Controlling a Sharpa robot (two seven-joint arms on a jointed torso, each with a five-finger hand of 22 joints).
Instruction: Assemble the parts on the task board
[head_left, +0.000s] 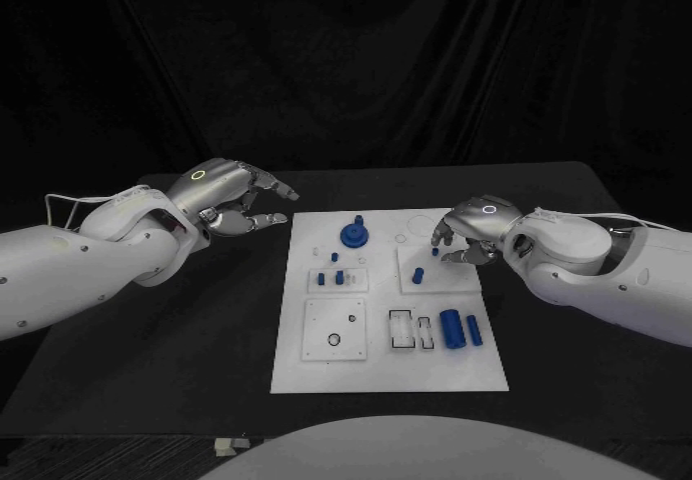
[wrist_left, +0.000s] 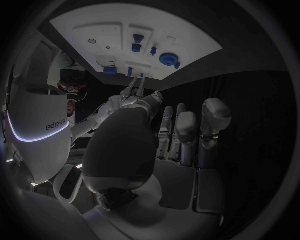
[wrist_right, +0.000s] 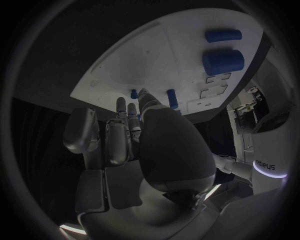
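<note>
Here, the white task board (head_left: 387, 370) is lying mid-desk (head_left: 173, 340) with blue parts on it: a round knobbed piece (head_left: 355, 237) near its far edge, small pegs (head_left: 418, 275) mid-board, and two cylinders (head_left: 451, 328) lying near its right edge. The left robot hand (head_left: 235, 197) is hovering off the board's far-left corner, fingers apart, grasping nothing. The right robot hand (head_left: 470, 231) is reaching over the board's far-right corner, fingertips pointing down; whether it is pinching anything, I cannot tell.

My head camera looks down on the board (head_left: 389, 350); each wrist camera sits close behind its own hand, both facing that same board.
</note>
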